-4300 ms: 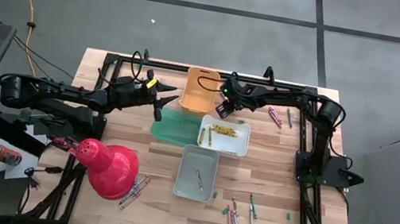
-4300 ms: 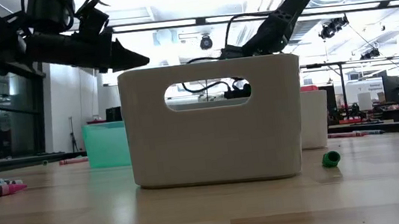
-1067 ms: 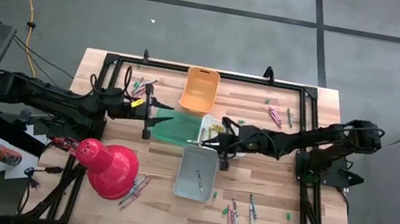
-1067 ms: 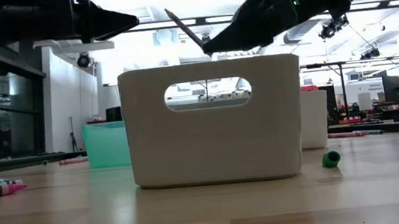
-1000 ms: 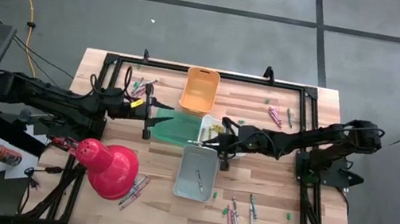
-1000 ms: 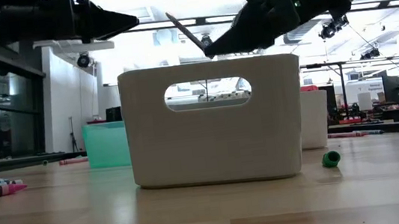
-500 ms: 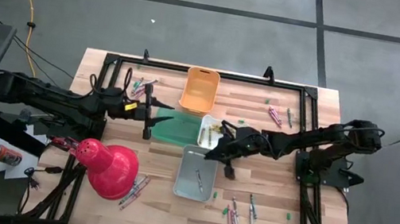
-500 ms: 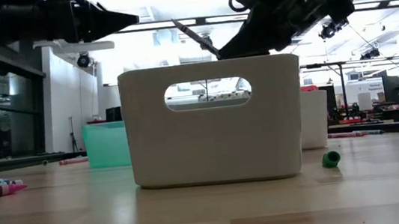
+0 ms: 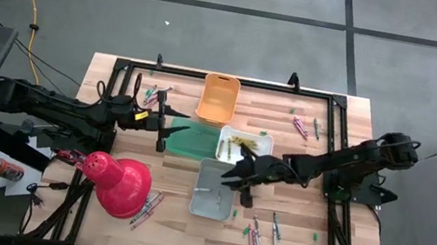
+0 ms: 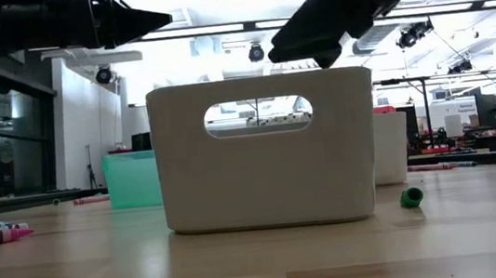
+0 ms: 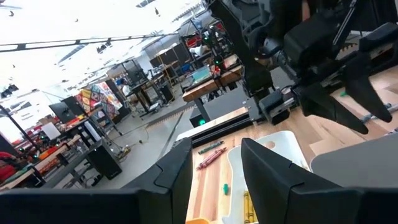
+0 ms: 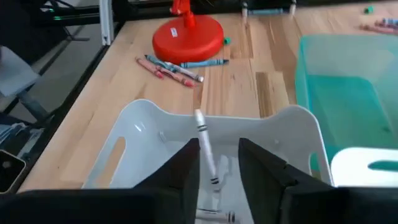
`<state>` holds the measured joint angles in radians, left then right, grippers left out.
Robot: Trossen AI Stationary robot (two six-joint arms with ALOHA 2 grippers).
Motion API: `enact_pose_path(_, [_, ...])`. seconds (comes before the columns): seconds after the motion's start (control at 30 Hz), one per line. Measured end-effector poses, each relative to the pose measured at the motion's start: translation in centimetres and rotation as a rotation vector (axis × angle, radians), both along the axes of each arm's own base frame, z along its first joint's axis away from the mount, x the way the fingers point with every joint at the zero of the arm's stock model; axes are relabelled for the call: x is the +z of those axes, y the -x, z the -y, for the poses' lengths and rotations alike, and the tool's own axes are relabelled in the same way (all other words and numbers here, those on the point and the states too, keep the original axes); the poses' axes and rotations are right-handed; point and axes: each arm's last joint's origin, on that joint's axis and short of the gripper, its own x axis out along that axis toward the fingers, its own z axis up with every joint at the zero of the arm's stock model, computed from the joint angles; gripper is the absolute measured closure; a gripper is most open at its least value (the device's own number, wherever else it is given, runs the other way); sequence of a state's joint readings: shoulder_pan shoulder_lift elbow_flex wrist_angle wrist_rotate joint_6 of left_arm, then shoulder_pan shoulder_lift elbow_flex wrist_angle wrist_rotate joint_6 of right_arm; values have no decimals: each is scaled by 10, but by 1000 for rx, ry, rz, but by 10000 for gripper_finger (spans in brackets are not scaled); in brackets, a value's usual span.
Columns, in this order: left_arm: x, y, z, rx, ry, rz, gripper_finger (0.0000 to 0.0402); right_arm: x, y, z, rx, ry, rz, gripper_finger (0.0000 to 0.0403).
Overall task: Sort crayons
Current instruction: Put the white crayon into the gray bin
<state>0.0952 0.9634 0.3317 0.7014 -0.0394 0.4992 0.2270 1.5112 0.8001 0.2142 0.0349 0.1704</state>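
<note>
Right gripper (image 9: 232, 177) – fingers parted – hangs over the grey bin (image 9: 214, 189); a white crayon (image 12: 205, 152), released, is below them. Left gripper (image 9: 181, 125), fingers apart, waits over the green bin (image 9: 189, 140).

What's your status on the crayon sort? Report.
Right pincer open above grey bin, white crayon released into the bin. Left pincer open, empty, at green bin edge. Nothing blocking the bin.

Right pincer (image 9: 231, 176) fingers parted, arm stretched toward table centre; left pincer (image 9: 184, 130) parted, arm extended level.
</note>
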Motion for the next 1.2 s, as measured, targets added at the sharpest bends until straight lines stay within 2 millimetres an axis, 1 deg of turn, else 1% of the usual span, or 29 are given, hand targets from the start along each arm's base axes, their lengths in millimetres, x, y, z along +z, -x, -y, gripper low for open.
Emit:
enact_pose_path(0.13, [-1, 0, 0, 14, 26, -7, 275, 9, -1, -12, 9, -29, -6, 273])
enact_pose_path(0.27, [-5, 0, -1, 15, 85, -42, 275, 13, -1, -19, 19, -26, 7, 268])
enact_pose_path(0.37, [-9, 0, -1, 15, 143, -78, 275, 9, 1, -20, -32, -32, -35, 270])
enact_pose_path(0.47, [-14, 0, -1, 19, 214, -118, 275, 2, 6, -21, -77, -78, -137, 269])
enact_pose_path(0.53, [-12, -2, -1, 27, 262, -156, 275, -2, 9, -20, -116, -115, -197, 269])
enact_pose_path(0.63, [-3, -5, -3, 58, 323, -206, 275, -8, 14, -18, -168, -132, -272, 269])
enact_pose_path(0.73, [2, -7, -6, 89, 361, -272, 275, -12, 17, -16, -203, -93, -313, 269])
enact_pose_path(0.83, [7, -7, -10, 115, 334, -275, 275, -16, 22, -14, -219, -54, -377, 269])
enact_pose_path(0.93, [9, -7, -15, 160, 306, -261, 275, -17, 37, -9, -255, -31, -500, 269])
enact_pose_path(1.0, [9, -6, -19, 185, 306, -255, 275, -13, 49, -8, -321, 15, -541, 270])
enact_pose_path(1.1, [9, -5, -27, 225, 312, -251, 275, -3, 62, -6, -422, 137, -499, 270])
enact_pose_path(1.2, [5, -1, -37, 272, 318, -241, 275, 10, 68, -4, -526, 267, -372, 270])
